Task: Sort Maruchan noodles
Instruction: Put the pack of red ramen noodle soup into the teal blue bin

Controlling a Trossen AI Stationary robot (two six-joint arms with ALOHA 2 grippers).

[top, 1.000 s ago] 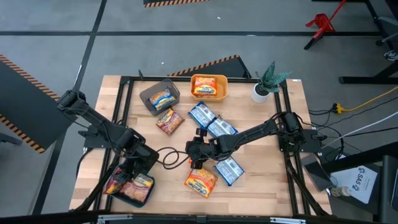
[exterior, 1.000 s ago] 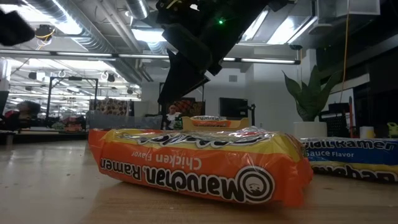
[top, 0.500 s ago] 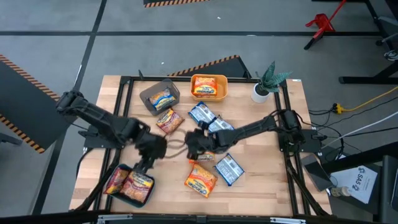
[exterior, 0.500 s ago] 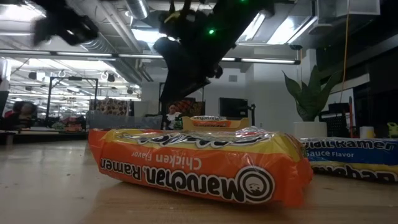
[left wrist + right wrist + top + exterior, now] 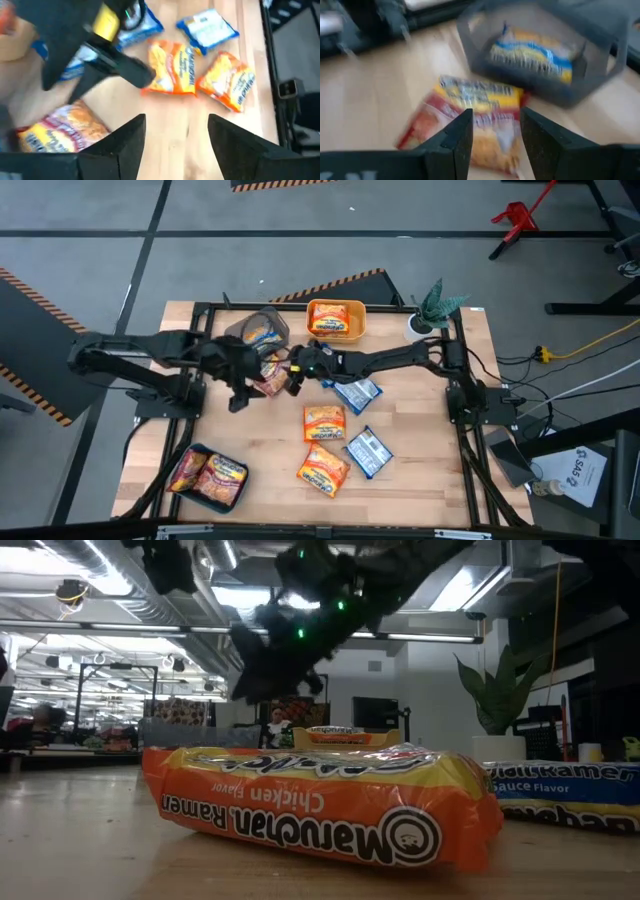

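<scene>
Right hand (image 5: 492, 145) spread over red-pink Maruchan packet (image 5: 470, 120), frame centre — light, crinkly, slippery; pinch short edge. Left hand (image 5: 175, 145) spread too.

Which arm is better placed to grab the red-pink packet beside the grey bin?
Right, probably. The right gripper is open and aimed straight at the red-pink packet; the left gripper, also open, looks past it toward other packets.

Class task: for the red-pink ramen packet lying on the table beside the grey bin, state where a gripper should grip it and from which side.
The red-pink packet lies flat, so come from above and pinch across its narrower width. The grey bin blocks one end. The open right gripper is beside it.
</scene>
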